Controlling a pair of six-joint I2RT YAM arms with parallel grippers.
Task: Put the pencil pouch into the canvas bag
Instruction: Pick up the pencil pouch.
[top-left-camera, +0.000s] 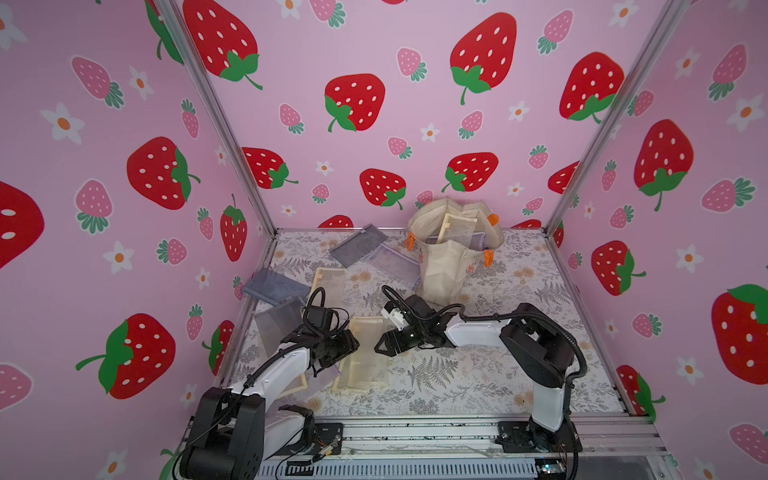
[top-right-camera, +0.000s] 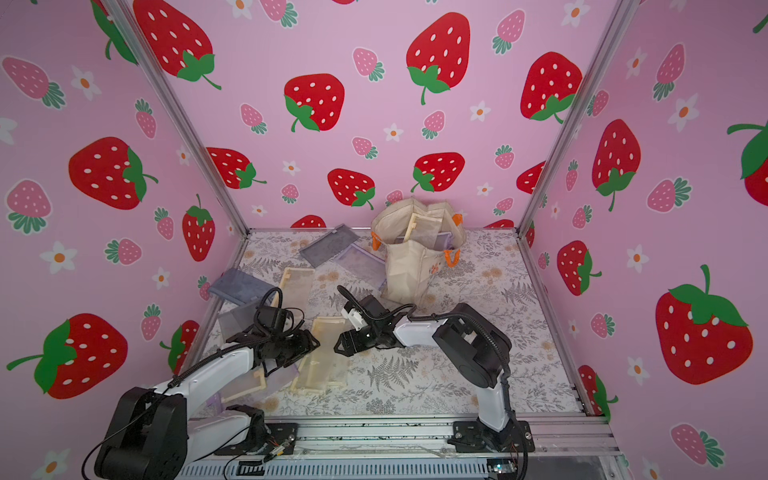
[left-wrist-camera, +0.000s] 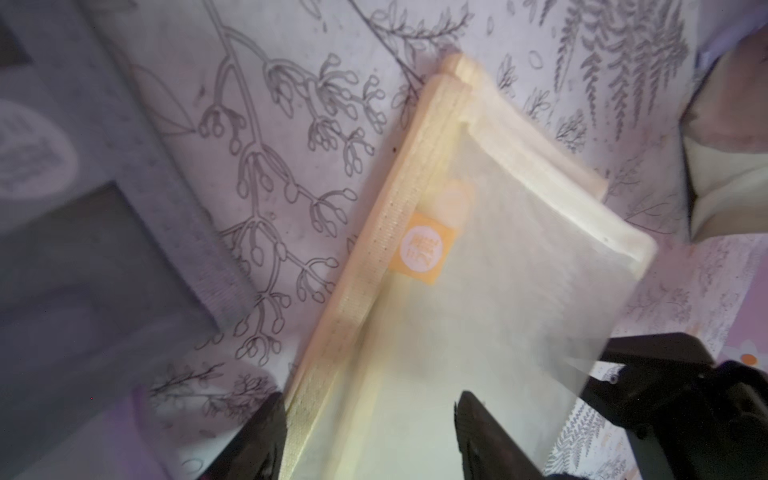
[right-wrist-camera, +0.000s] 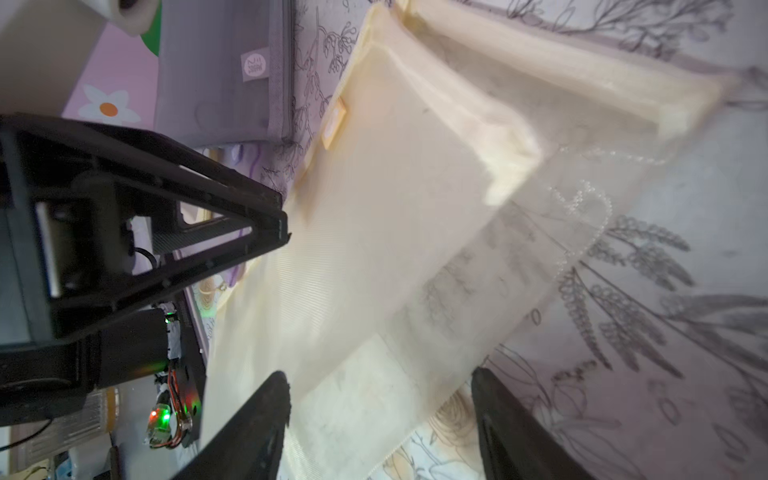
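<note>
Strawberry-print pink walls box in a bench (top-left-camera: 519, 374) laid with grey fern-print cloth. Near the back wall the canvas bag (top-left-camera: 440, 274) stands upright with its mouth spread, probably so that pouches can drop straight in. Two show inside it, one cream and one lilac.

Well in front of the canvas bag, toward the arm bases, the cream pencil pouch (top-left-camera: 368, 357) lies flat, overlapping a second cream one. The left gripper (top-left-camera: 353, 344) and the right gripper (top-left-camera: 380, 348) meet it from opposite sides. Each has its jaws standing wide with the mesh between them, unpinched; probably one is to steady the pouch while the other lifts.

Loose pouches on the bench number at least nine: three grey, four cream and two lilac. The left arm may hide more.
</note>
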